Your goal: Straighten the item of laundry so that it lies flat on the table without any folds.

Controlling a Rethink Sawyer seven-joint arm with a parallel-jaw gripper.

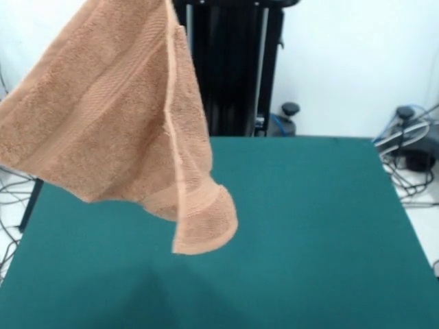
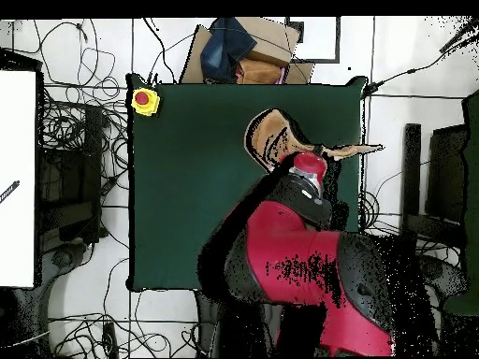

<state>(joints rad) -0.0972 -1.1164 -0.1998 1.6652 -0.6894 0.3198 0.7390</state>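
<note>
Towel is hanging lengthwise above the table from the gripper, which is closed on it.

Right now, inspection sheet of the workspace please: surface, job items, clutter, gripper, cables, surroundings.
Surface: green table, nothing lying on it in the front view.
Job's things: peach towel hangs in the air above the table, draped and folded over itself, not flat.
Clutter: yellow box with red button at a table corner.
Gripper: closed on the towel, holding it up.
Cables: loose cables on the floor around the table.
Surroundings: cardboard box beyond the table's edge; white wall behind.
</note>
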